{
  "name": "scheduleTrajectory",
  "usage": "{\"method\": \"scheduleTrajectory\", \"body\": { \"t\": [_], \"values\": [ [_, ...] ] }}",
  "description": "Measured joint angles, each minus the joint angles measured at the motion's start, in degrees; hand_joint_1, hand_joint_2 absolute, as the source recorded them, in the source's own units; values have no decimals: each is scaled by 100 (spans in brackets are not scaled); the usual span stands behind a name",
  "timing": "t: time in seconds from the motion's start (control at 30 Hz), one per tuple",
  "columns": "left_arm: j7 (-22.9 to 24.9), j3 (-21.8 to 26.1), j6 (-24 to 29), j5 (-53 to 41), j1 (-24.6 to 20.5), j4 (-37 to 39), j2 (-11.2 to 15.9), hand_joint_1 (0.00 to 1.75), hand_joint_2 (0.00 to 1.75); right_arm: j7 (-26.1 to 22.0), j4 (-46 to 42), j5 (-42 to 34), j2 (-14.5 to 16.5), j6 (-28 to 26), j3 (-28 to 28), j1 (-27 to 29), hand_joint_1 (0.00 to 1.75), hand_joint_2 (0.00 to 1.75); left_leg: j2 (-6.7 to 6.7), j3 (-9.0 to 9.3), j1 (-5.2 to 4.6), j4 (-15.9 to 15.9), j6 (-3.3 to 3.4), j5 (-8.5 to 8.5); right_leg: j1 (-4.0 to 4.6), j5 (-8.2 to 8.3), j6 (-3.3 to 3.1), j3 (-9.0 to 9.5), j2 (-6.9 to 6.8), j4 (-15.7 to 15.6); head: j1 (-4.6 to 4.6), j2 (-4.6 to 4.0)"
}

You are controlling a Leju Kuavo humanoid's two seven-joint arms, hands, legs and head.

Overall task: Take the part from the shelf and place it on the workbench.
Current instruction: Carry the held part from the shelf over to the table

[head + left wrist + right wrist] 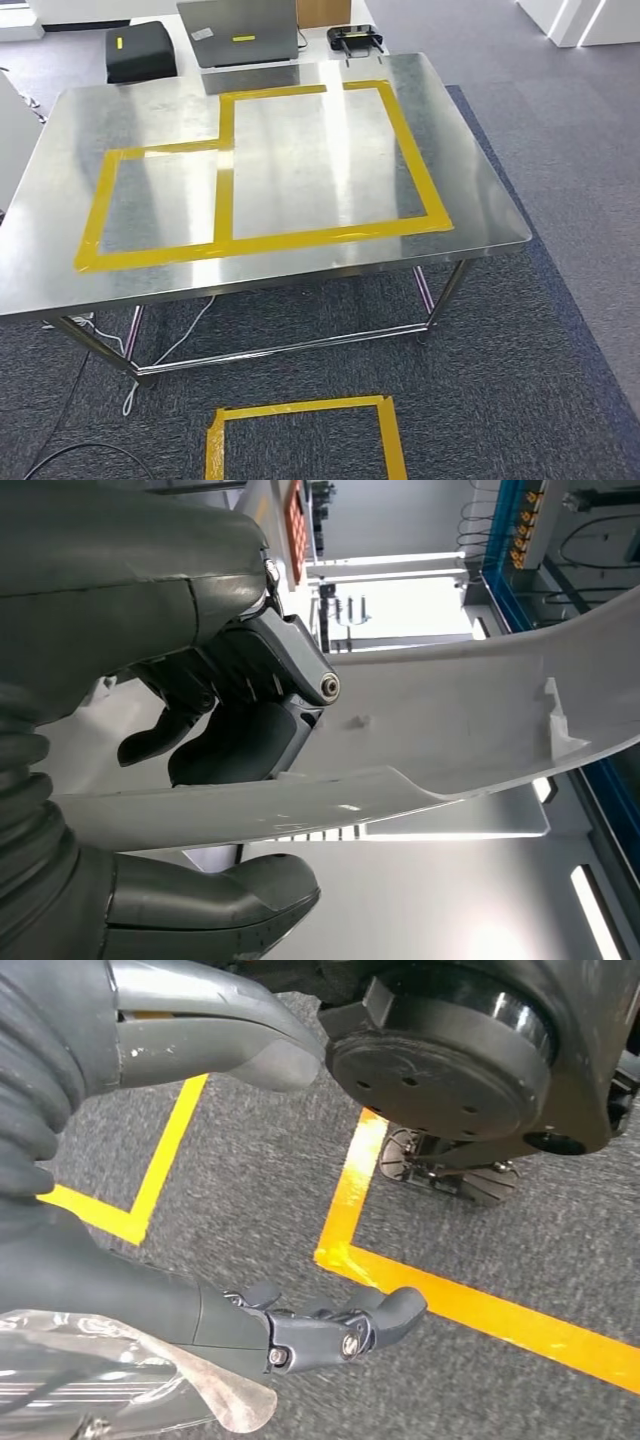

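One part: I'm seeing a long, pale, curved panel (453, 715) in the left wrist view, running across the frame away from the left hand.
Left hand: left hand (226, 710) is grasping the part; thumb (226, 900) is sitting on one side of the panel's thin edge, dark fingers (162, 735) are curling on the other side.
Part location: it's being held in the air, with indoor structure and bright lights behind it; I can't tell how near it is to the workbench.
Right hand: right hand (317, 1335) is hanging over the grey carpet (249, 1190), fingers lying nearly straight with nothing visibly between them; I'm reading it as released. A translucent sheet (113, 1380) is showing at the frame edge beside it; I can't tell what it is.
Workbench: steel workbench (468, 160) is standing ahead in the head view, with yellow tape rectangles (226, 215) on top.
Floor: more yellow tape (302, 408) is marking a box on the carpet in front of the bench.
Behind bench: laptop (241, 32) and black case (140, 50).
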Motion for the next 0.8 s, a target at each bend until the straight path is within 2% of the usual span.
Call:
{"method": "scheduleTrajectory", "body": {
  "t": [0.03, 0.07, 0.1, 0.13, 0.2, 0.23, 0.27, 0.37, 0.4, 0.43, 0.53, 0.57, 0.6, 0.63, 0.7, 0.73, 0.77, 0.8],
  "values": [
    [5, -7, 0, 9, 6, 5, 14, 175, 175, -31, -10, 44, 0, -25, 2, 1, 0, 175, 9, -276, 16, 443, -51, -167, -16, -66, -32, 115, -6, -30, -5, 0],
    [2, -10, 1, 13, 15, 10, 19, 175, 175, -79, -11, 106, 0, -47, 2, -1, 0, 175, 10, -512, 33, 684, -78, -302, -20, -133, -29, 189, -5, -31, -4, 0],
    [-3, -13, 2, 24, 19, 14, 24, 175, 175, -117, -10, 154, 0, -52, 2, -2, 0, 175, 12, -572, 43, 597, -84, -248, -25, -191, -15, 266, -3, -31, -5, 0],
    [-8, -15, 3, 35, 21, 17, 31, 175, 175, -143, -10, 183, 0, -51, 2, -3, 0, 175, 17, -563, 51, 359, -82, -56, -31, -252, 5, 344, -2, -31, -5, 0],
    [-12, -19, 4, 55, 23, 22, 44, 175, 175, -162, -11, 206, 0, -46, 2, -2, 0, 175, 57, -496, 51, -243, -67, 509, -39, -384, 63, 477, -9, -34, -7, 0],
    [-8, -21, 4, 57, 24, 27, 48, 175, 175, -159, -13, 205, 1, -44, 2, -4, 0, 175, 81, -479, 38, -430, -40, 671, -37, -441, 99, 512, -16, -36, -16, 0],
    [-5, -23, 5, 58, 30, 32, 50, 175, 175, -155, -15, 204, 1, -44, 2, -8, 0, 175, 97, -476, 22, -517, -4, 763, -33, -484, 140, 555, -25, -42, -24, 0],
    [-12, -26, 19, 66, 49, 38, 49, 175, 175, -170, -19, 215, 2, -48, 5, -27, 0, 175, 78, -400, 10, -560, 134, 758, -32, -502, 253, 666, -36, 8, -30, 0],
    [-18, -28, 24, 68, 50, 38, 48, 175, 175, -182, -19, 221, 2, -49, 7, -39, 0, 175, 72, -350, 18, -595, 171, 752, -35, -504, 271, 601, -29, 155, -18, -1],
    [-24, -29, 27, 68, 48, 38, 50, 175, 175, -190, -19, 226, 2, -50, 9, -55, 0, 175, 66, -299, 25, -628, 203, 745, -37, -551, 279, 438, -20, 410, -1, -1],
    [-30, -34, 29, 70, 40, 38, 56, 175, 175, -194, -19, 233, 2, -50, 13, -68, 0, 175, 55, -208, 7, -669, 266, 658, -29, -928, 288, -316, -1, 1428, 42, 0],
    [-29, -35, 32, 70, 42, 38, 57, 175, 175, -190, -19, 238, 2, -50, 13, -63, 0, 175, 48, -164, -6, -669, 275, 614, -21, -1005, 283, -501, 0, 1580, 49, 0],
    [-28, -36, 36, 70, 45, 38, 57, 175, 175, -186, -19, 243, 2, -52, 13, -59, 0, 175, 39, -102, -21, -669, 280, 564, -11, -964, 269, -596, 1, 1555, 57, 0],
    [-29, -36, 42, 70, 47, 38, 57, 175, 175, -185, -19, 248, 2, -59, 13, -58, 0, 175, 33, -24, -37, -671, 282, 508, 4, -795, 242, -604, 3, 1353, 62, 0],
    [-32, -38, 49, 69, 47, 40, 57, 175, 175, -190, -17, 259, -1, -79, 7, -60, 0, 175, 28, 127, -62, -678, 278, 388, 50, -263, 144, -484, 8, 712, 54, 0],
    [-33, -39, 50, 69, 46, 43, 57, 175, 175, -196, -14, 266, -3, -89, 2, -61, 0, 175, 22, 170, -66, -682, 264, 339, 74, -119, 103, -431, 10, 460, 41, 0],
    [-33, -41, 50, 70, 45, 45, 58, 175, 175, -202, -10, 271, -5, -95, -2, -59, 0, 175, 15, 192, -65, -693, 237, 300, 94, -30, 68, -389, 10, 317, 29, 0],
    [-30, -43, 48, 70, 45, 49, 60, 175, 175, -206, -5, 277, -7, -98, -5, -52, 0, 175, 8, 224, -62, -688, 204, 289, 107, -45, 46, -382, 9, 278, 15, 0]
  ]
}}
